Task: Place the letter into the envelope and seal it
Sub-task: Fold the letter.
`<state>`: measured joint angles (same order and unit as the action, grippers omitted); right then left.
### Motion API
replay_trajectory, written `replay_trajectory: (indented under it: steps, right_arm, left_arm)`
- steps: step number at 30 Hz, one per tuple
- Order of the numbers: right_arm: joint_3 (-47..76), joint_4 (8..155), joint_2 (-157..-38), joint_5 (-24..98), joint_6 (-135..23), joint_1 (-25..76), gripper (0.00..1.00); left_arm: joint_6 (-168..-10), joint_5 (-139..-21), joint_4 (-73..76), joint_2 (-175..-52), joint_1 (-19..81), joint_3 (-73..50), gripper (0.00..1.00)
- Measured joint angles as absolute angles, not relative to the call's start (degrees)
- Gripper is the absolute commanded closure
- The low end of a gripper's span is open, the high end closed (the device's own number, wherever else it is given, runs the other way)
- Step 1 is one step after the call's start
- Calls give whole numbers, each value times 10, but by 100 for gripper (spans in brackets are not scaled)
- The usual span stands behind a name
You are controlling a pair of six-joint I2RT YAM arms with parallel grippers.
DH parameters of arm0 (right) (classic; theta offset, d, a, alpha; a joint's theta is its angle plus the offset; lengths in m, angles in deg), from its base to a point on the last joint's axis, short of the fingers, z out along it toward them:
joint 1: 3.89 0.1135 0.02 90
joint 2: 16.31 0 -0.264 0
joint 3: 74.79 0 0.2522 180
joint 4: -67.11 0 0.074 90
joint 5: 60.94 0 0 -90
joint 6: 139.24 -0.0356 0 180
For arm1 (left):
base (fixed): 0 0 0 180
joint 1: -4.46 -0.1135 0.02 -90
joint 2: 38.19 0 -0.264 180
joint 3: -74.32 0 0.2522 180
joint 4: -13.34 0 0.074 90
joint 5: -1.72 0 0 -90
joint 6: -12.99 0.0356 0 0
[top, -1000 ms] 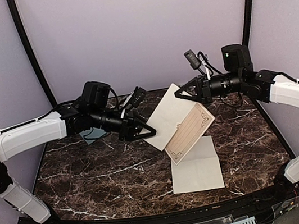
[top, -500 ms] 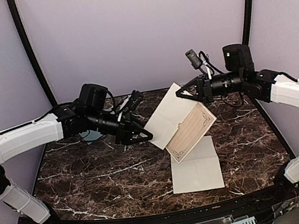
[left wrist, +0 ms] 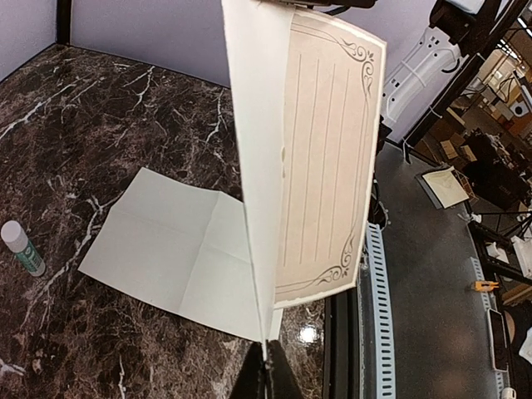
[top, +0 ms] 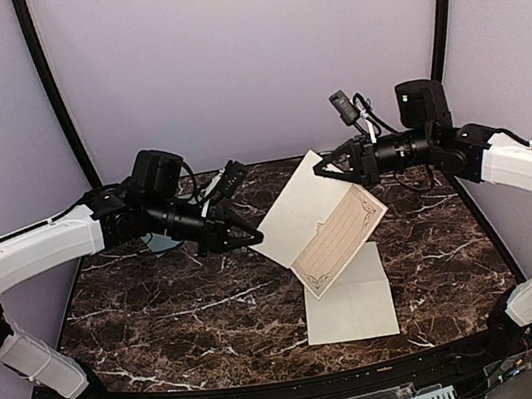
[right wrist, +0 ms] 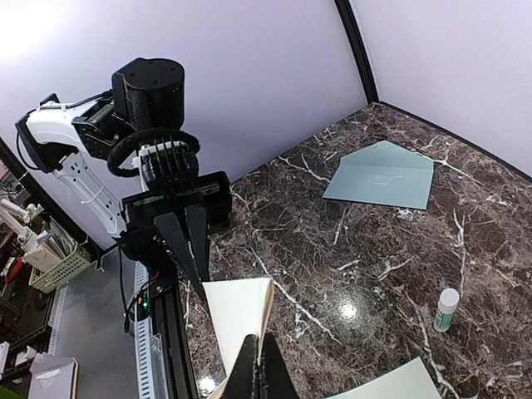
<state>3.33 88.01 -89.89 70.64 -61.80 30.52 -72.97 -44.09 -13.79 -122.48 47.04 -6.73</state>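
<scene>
Above the middle of the marbled surface (top: 162, 307), the folded letter (top: 315, 222) hangs tilted in the air between both arms, its lined, ornamented face showing at the centre of the overhead view. At centre left of that view, the left tool (top: 252, 238) is pinched tight on the letter's lower left corner. The right tool (top: 325, 172), up and to the right of centre, is clamped on its top corner. Below the letter, a creased white sheet (top: 349, 298) lies flat. In the upper right of the right wrist view, the envelope (right wrist: 382, 174) lies flat and well apart from the letter. A glue stick (right wrist: 446, 309) stands at that view's lower right.
</scene>
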Motion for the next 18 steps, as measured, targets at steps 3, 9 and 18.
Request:
replay_trajectory:
  steps: [3, 9, 18]
  right_arm:
    - [33, 882, -899, 708, -618, 305, 100]
    - [41, 890, -903, 726, -616, 306, 100]
    - [67, 931, -940, 746, -591, 327, 100]
  left_arm:
    - [-728, -438, -138, -1225, 470, -67, 43]
    - [-741, -433, -132, -1225, 470, -67, 21]
    - [-758, -449, -109, -1259, 470, -130, 17]
